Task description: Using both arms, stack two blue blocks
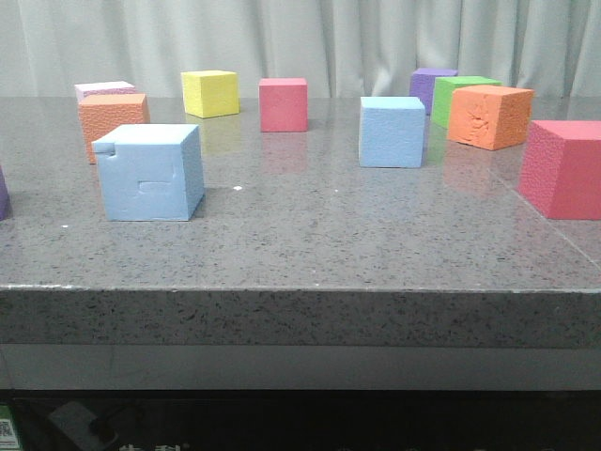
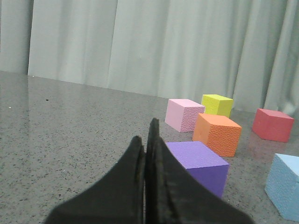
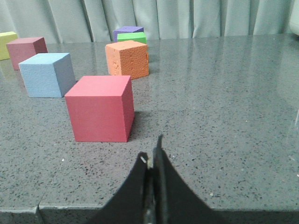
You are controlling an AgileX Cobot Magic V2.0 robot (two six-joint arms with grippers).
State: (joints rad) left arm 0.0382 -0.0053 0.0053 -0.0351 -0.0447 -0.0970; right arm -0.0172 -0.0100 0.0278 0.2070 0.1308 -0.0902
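The notched light blue block (image 1: 150, 173) stands near the front left of the table; part of it shows in the left wrist view (image 2: 286, 186). The plain light blue block (image 1: 392, 132) stands mid-right, further back, and shows in the right wrist view (image 3: 47, 74). Neither gripper shows in the front view. My left gripper (image 2: 145, 140) is shut and empty, low over the table beside a purple cube (image 2: 200, 163). My right gripper (image 3: 152, 154) is shut and empty at the table's front edge, near a red cube (image 3: 100, 108).
Orange (image 1: 113, 117), pink (image 1: 103, 90), yellow (image 1: 210, 93) and red (image 1: 284, 103) cubes stand at the back left. Purple (image 1: 429, 85), green (image 1: 462, 98), orange (image 1: 488, 116) and a large red cube (image 1: 565, 169) stand at the right. The table's front edge (image 1: 300, 291) is near.
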